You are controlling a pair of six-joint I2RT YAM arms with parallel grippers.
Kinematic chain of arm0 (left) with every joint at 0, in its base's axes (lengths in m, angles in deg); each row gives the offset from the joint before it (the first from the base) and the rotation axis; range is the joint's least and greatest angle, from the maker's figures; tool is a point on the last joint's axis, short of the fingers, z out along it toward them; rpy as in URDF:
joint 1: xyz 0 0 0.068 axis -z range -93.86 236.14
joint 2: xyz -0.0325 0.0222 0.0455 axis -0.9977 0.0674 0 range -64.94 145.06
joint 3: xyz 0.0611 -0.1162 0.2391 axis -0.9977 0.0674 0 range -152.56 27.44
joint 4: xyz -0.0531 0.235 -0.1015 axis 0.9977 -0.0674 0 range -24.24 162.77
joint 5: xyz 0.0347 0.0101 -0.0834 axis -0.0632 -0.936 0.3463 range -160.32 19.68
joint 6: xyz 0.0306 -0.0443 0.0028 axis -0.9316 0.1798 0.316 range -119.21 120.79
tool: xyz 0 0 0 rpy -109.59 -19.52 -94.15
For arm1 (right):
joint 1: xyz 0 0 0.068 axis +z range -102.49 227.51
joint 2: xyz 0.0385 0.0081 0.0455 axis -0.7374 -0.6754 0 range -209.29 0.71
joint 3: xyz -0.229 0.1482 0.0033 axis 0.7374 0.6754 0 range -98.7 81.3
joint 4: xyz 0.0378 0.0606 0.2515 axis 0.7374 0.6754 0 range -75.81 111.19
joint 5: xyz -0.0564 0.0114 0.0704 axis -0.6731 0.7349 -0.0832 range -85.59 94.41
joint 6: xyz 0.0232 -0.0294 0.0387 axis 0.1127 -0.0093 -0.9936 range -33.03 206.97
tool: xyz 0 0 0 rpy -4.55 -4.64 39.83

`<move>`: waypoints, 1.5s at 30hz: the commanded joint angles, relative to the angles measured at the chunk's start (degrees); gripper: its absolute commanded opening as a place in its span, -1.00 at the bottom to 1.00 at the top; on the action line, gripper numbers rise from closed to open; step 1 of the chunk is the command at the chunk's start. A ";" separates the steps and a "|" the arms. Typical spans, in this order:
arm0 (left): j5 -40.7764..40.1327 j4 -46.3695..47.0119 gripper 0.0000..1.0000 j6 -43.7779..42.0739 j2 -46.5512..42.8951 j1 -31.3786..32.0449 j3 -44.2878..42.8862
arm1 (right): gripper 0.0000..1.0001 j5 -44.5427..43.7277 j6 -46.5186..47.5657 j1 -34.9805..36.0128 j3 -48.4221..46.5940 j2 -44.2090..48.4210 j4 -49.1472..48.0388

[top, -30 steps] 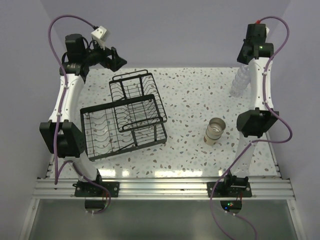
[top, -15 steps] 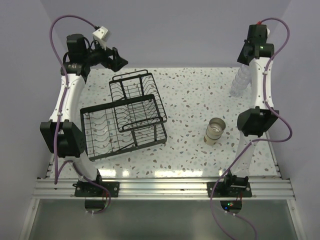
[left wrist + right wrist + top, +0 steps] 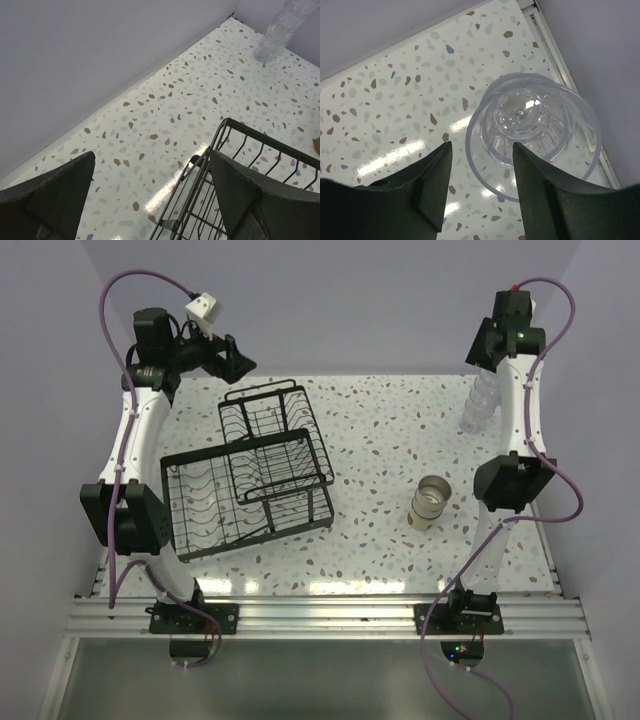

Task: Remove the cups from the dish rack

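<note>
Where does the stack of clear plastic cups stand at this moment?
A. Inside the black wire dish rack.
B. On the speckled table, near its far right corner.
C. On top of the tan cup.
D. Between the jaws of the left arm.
B: the stack of clear plastic cups stands on the speckled table by its far right corner, apart from the black wire dish rack and the tan cup.

Your top view looks down from high behind the near edge over the whole table [image 3: 380, 430]. Your left wrist camera looks obliquely past the dish rack [image 3: 235, 185] toward the clear cups [image 3: 280, 27]; your right wrist camera stares closely down into them.
</note>
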 commanded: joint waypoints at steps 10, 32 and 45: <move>0.86 1.81 1.00 0.29 -1.32 0.38 0.60 | 0.60 1.68 2.65 -0.32 -0.94 5.25 -3.97; -5.99 0.23 1.00 -4.11 -12.47 0.55 8.15 | 0.97 20.67 11.88 -0.15 40.06 45.67 -27.96; -17.84 4.36 1.00 -5.42 -40.59 0.55 36.07 | 0.97 16.71 3.03 -0.15 73.48 76.78 -20.06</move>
